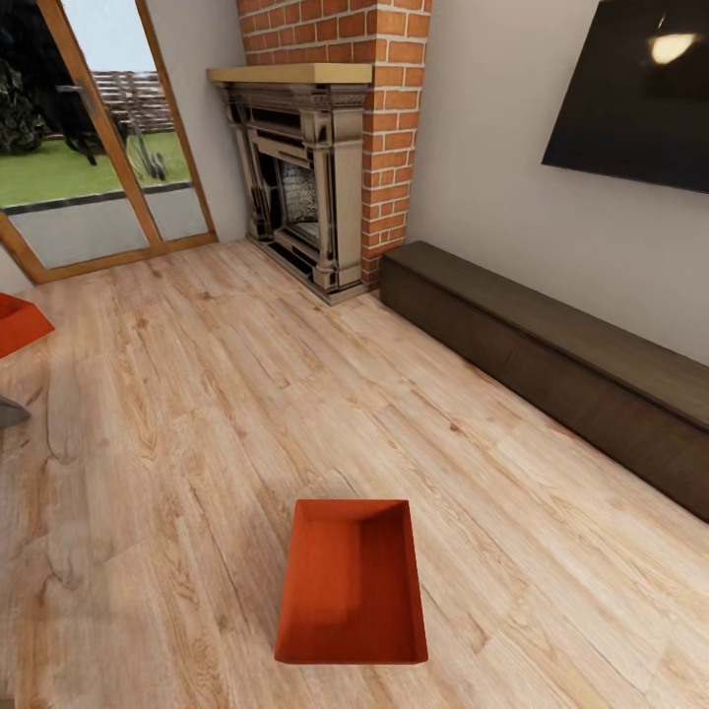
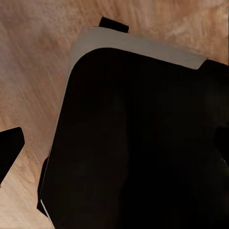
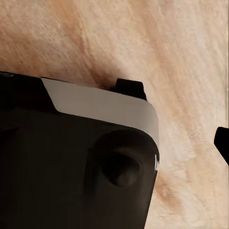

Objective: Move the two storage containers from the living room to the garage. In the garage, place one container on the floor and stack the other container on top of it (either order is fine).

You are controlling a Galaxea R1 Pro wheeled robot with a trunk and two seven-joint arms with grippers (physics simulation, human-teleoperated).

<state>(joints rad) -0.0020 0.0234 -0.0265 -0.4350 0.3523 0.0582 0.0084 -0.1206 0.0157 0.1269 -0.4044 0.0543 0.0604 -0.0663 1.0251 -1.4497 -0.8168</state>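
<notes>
Living room, light wood plank floor (image 1: 197, 414), brick fireplace (image 1: 325, 148), long dark low cabinet (image 1: 551, 364) along wall. One orange-red container (image 1: 352, 583) on floor near camera; second container (image 1: 18, 321) at left edge. Gripper states: cannot tell.

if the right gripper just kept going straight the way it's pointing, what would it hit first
Most likely the robot's own dark base, which sits in the right wrist view ahead of the camera; beside it lies light wood plank floor. Depth is unclear, and the fingers are barely visible.

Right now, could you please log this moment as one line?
room: living room | orange-red open box on wood floor | second at left edge
</notes>
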